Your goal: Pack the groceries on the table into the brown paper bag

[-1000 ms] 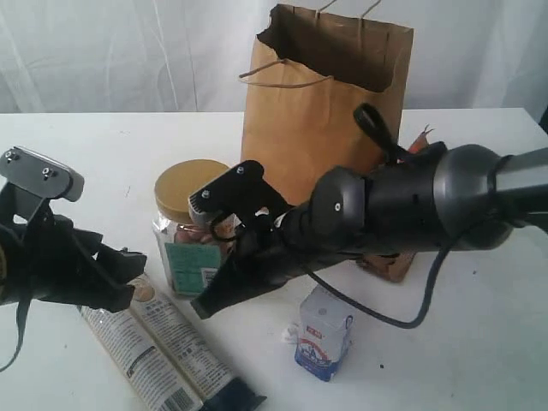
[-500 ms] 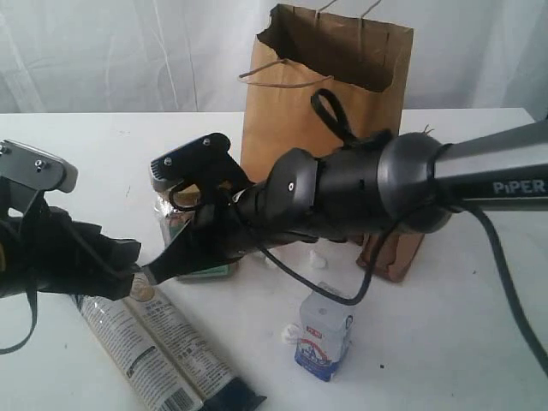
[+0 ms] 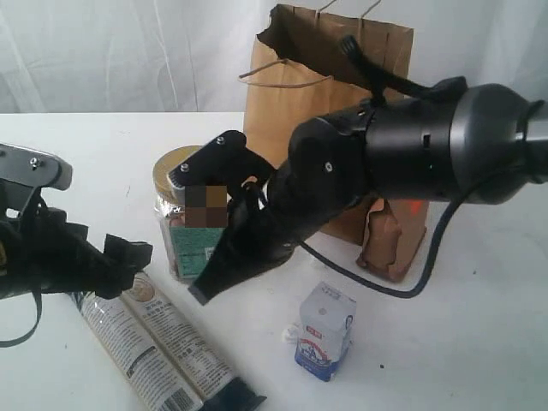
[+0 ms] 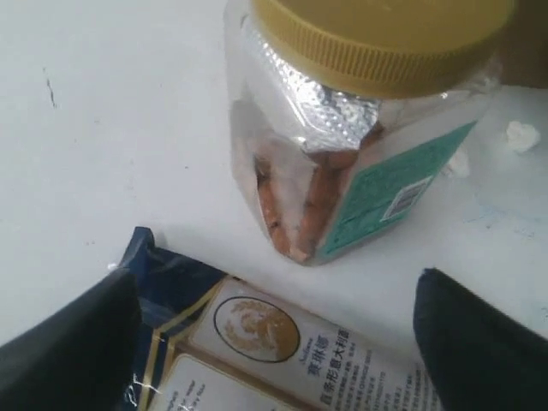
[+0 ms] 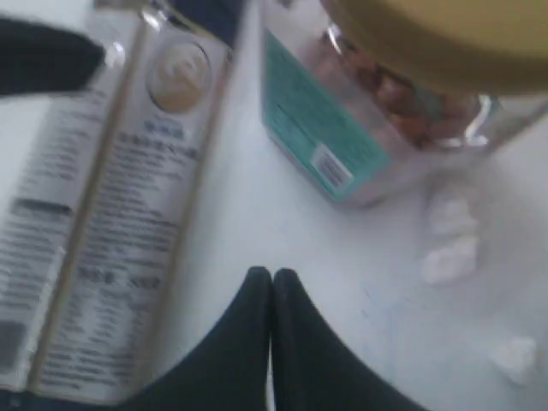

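Room lies open on the plain white tabletop [image 3: 454, 342] right of the blue-white carton [image 3: 324, 332]. Right gripper [image 5: 271, 295] — fingers pressed together, empty — hangs beside the yellow-lidded clear jar [image 3: 174, 244]; left gripper [image 3: 128, 255] gapes over the long dark-blue noodle pack [image 3: 163, 342].

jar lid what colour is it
Mustard yellow, with a ribbed edge; the jar lid shows best in the left wrist view.
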`<state>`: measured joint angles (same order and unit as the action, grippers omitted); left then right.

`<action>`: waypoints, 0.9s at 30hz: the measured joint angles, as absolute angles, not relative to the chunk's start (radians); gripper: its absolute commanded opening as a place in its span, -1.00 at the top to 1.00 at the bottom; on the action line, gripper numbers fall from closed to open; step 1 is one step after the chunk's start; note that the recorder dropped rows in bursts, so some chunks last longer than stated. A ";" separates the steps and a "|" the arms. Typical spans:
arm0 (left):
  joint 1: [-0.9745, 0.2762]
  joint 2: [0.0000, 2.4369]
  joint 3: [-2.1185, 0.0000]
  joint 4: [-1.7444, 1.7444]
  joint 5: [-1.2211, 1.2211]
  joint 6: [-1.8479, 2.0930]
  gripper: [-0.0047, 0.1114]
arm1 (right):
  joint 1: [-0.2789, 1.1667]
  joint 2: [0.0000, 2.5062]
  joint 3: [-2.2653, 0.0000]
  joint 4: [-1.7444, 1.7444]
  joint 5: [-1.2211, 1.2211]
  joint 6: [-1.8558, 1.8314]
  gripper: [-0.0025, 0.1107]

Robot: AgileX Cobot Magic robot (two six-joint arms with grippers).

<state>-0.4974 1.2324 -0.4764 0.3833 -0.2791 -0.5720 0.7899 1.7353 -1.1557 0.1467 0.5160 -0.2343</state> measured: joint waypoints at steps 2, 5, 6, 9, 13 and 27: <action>-0.497 1.254 -0.476 0.383 -0.287 -0.610 -0.58 | 0.773 1.739 -1.151 0.067 0.522 -0.198 0.96; -0.497 1.297 -0.476 0.383 -0.341 -0.649 -0.58 | 0.749 1.760 -1.144 0.024 0.434 -0.158 0.96; -0.497 1.312 -0.476 0.383 -0.368 -0.667 -0.58 | 0.738 1.771 -1.144 0.018 0.402 -0.127 0.96; -0.497 1.349 -0.476 0.412 -0.441 -0.693 -0.58 | 0.702 1.802 -1.144 0.014 0.303 0.000 0.96; -0.497 1.390 -0.478 0.474 -0.495 -0.674 -0.58 | 0.678 1.839 -1.144 0.014 0.183 0.078 0.96; -0.495 1.551 -0.478 0.467 -0.744 -0.463 -0.58 | 0.747 1.852 -1.143 0.048 0.115 0.105 0.96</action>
<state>-0.4950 1.5509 -0.4781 0.4674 -0.7438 -0.4627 0.7468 1.8524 -1.1430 0.0483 0.1145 0.1052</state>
